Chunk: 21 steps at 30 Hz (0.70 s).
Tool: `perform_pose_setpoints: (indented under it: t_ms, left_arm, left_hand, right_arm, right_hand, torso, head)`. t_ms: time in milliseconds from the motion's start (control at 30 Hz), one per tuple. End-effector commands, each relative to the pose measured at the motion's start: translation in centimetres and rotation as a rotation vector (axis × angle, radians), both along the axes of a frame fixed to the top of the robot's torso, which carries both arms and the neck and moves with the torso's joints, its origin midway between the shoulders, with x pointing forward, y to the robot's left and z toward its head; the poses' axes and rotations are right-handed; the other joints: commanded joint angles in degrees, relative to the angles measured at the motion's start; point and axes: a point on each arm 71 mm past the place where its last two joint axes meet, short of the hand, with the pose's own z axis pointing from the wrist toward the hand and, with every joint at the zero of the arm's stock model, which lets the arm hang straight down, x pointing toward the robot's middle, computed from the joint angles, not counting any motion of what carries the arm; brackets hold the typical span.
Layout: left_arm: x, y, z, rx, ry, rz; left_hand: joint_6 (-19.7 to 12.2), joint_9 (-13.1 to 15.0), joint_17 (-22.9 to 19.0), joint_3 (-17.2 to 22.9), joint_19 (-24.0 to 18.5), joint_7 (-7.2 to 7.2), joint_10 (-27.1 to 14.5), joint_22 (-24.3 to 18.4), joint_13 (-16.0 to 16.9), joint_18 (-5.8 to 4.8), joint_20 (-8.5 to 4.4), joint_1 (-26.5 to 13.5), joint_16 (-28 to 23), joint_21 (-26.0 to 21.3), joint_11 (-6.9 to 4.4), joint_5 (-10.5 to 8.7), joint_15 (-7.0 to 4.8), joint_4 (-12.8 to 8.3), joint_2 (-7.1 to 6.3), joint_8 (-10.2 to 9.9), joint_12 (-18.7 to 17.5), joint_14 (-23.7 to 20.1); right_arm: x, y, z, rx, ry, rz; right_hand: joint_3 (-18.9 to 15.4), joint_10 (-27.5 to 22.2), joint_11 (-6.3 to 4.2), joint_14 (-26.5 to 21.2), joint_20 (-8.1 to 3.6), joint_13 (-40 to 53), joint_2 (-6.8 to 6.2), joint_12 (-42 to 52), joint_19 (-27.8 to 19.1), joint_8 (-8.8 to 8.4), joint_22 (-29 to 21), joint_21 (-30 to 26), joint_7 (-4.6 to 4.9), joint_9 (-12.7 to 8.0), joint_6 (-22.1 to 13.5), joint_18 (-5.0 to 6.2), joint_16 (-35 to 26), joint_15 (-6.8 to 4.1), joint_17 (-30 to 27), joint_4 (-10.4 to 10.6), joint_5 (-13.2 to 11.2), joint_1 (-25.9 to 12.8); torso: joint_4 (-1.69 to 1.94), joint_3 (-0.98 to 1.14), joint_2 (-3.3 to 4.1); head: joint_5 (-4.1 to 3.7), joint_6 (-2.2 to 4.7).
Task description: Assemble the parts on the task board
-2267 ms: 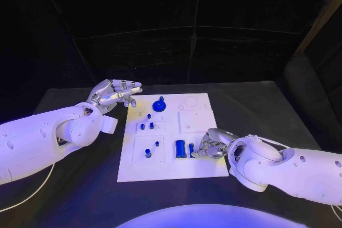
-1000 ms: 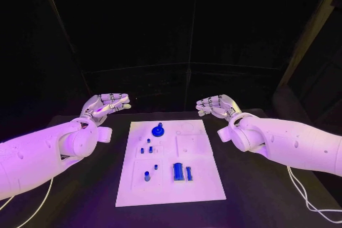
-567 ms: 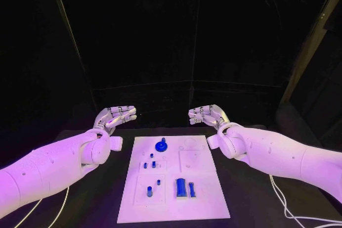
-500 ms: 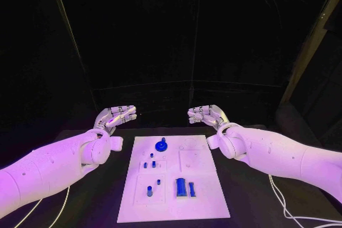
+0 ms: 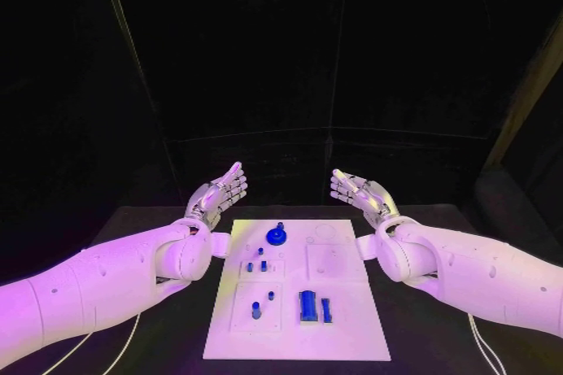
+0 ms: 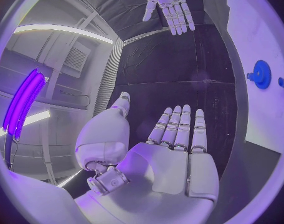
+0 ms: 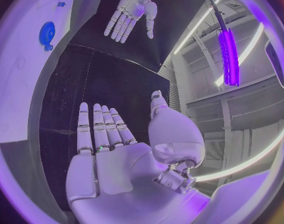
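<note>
The white task board (image 5: pixel 352 334) lies in the middle of the black table. On it stand a round blue knob (image 5: pixel 277 234) at the far end, small blue pegs (image 5: pixel 256 266) in the middle and two blue bars (image 5: pixel 313 307) near the front. My left hand (image 5: pixel 220 194) is raised above the table beyond the board's far left corner, flat and holding nothing. My right hand (image 5: pixel 361 194) is raised beyond the far right corner, also flat and holding nothing. The palms face each other. The left wrist view shows my left hand (image 6: pixel 179 149) and my right hand (image 6: pixel 170 7); the right wrist view shows my right hand (image 7: pixel 104 149) and my left hand (image 7: pixel 129 10).
Black table (image 5: pixel 141 228) surface surrounds the board on both sides. Thin cables (image 5: pixel 487 351) trail off the table's near corners. A dark backdrop stands behind the table.
Both hands have gone from loosely curled fingers to flat, straightened fingers, palms turned toward each other. The whole head view has also shifted, so the camera moved.
</note>
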Motion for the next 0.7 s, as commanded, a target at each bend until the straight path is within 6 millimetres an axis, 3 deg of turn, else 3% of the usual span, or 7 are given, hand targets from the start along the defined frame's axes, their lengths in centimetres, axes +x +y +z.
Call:
perform_pose_setpoints:
  t_ms: [33,67,133,233,267,300,700]
  left_arm:
    - [-1.6,-0.4,0.6,0.088,-0.035,0.099]
    - [-2.0,-0.6,0.7,0.09,-0.036,0.106]
    - [-2.9,-0.9,1.0,0.095,-0.039,0.117]
    - [-4.0,-1.4,1.5,0.101,-0.044,0.132]
    - [-4.3,-1.4,1.6,0.102,-0.045,0.135]
    - [-4.5,-1.5,1.7,0.104,-0.046,0.138]
    - [-5.0,-1.7,1.9,0.106,-0.049,0.145]
  left_hand:
    - [-9.3,-0.3,-0.3,-3.8,-6.9,-3.84,-10.0,-3.1,-0.3,-1.98,-2.58,-13.0,-2.0,-0.5,-3.79,-0.44,-2.41,-0.3,0.2,-0.5,-0.5,-9.1]
    - [-10.0,-0.3,-0.3,-3.8,-7.5,-3.84,-10.8,-3.3,-0.3,-2.32,-2.77,-14.0,-2.2,-0.5,-3.79,-0.44,-2.41,-0.3,0.2,-0.5,-0.5,-9.8]
    - [-11.3,-0.3,-0.3,-3.8,-8.4,-3.84,-12.1,-3.8,-0.3,-6.6,-3.11,-15.8,-6.2,-0.5,-3.79,-0.44,-2.41,-0.3,0.2,-0.5,-0.5,-11.0]
    - [-13.5,-0.3,-0.3,-3.8,-10.0,-3.84,-14.4,-4.5,-0.3,-6.6,-3.72,-18.8,-6.2,-0.5,-3.79,-0.44,-2.41,-0.3,0.2,-0.5,-0.5,-13.1]
    - [-14.0,-0.3,-0.3,-3.8,-10.4,-3.84,-15.1,-4.7,-0.3,-6.6,-7.87,-19.6,-6.2,-0.5,-3.79,-0.44,-2.41,-0.3,0.2,-0.5,-0.5,-13.7]
    - [-14.6,-0.3,-0.3,-3.8,-10.9,-3.84,-15.7,-4.9,-0.3,-6.6,-7.87,-20.5,-6.2,-0.5,-3.79,-0.44,-2.41,-0.3,0.2,-0.5,-0.5,-14.3]
    - [-20.0,-0.3,-0.3,-3.8,-14.8,-3.84,-21.4,-9.5,-0.3,-6.6,-7.87,-27.9,-6.2,-0.5,-3.79,-0.44,-2.41,-0.3,0.2,-0.5,-0.5,-19.5]
  right_arm:
    - [-1.3,0.2,0.8,0.042,0.015,-0.128]
    - [-1.8,0.4,0.9,0.052,0.02,-0.136]
    - [-2.6,0.7,1.3,0.068,0.03,-0.149]
    - [-3.7,1.1,1.7,0.088,0.045,-0.167]
    - [-3.9,1.1,1.8,0.092,0.048,-0.171]
    - [-4.1,1.2,1.9,0.096,0.051,-0.174]
    - [-4.6,1.4,2.2,0.104,0.059,-0.182]
  right_hand:
    - [2.4,-10.3,-2.74,-10.9,-2.06,-0.3,-3.4,-1.5,-9.0,-0.44,-3.2,-2.5,-2.02,-0.7,-9.1,-1.99,-0.5,-0.71,-1.0,-0.2,-4.5,-14.5]
    - [2.6,-11.1,-2.74,-11.7,-2.25,-0.3,-3.4,-1.5,-9.7,-0.44,-3.5,-2.6,-6.18,-0.7,-9.8,-2.29,-0.5,-0.71,-1.0,-0.2,-4.5,-15.6]
    - [2.8,-12.5,-2.74,-13.2,-6.34,-0.3,-3.4,-1.5,-10.9,-0.44,-3.9,-3.0,-6.18,-0.7,-11.0,-2.61,-0.5,-0.71,-1.0,-0.2,-4.5,-17.6]
    - [7.3,-14.9,-2.74,-15.7,-6.34,-0.3,-3.4,-1.5,-12.9,-0.44,-4.7,-7.4,-6.18,-0.7,-13.1,-2.61,-0.5,-0.71,-1.0,-0.2,-4.5,-20.9]
    - [7.3,-15.5,-2.74,-16.4,-6.34,-0.3,-3.4,-1.5,-13.5,-0.44,-4.9,-7.4,-6.18,-0.7,-13.7,-2.61,-0.5,-0.71,-1.0,-0.2,-4.5,-21.9]
    - [7.3,-16.1,-2.74,-17.0,-6.34,-0.3,-3.4,-1.5,-14.1,-0.44,-5.1,-7.4,-6.18,-0.7,-14.2,-6.63,-0.5,-0.71,-1.0,-0.2,-4.5,-22.7]
    - [7.3,-22.0,-2.74,-23.3,-6.34,-0.3,-3.4,-1.5,-19.3,-0.44,-9.9,-7.4,-6.18,-0.7,-19.5,-6.63,-0.5,-0.71,-1.0,-0.2,-4.5,-31.1]
  torso:
    - [-0.53,0.41,0.35]
    - [-0.53,0.41,0.35]
    - [-0.53,0.41,0.35]
    - [-0.53,0.41,0.35]
    - [-0.53,0.41,0.35]
    - [-0.53,0.41,0.35]
    - [-0.53,0.41,0.35]
  head:
    - [0.59,0.0]
    - [0.59,0.0]
    - [0.59,0.0]
    - [0.59,0.0]
    - [0.59,0.0]
    - [0.59,0.0]
    - [0.59,0.0]
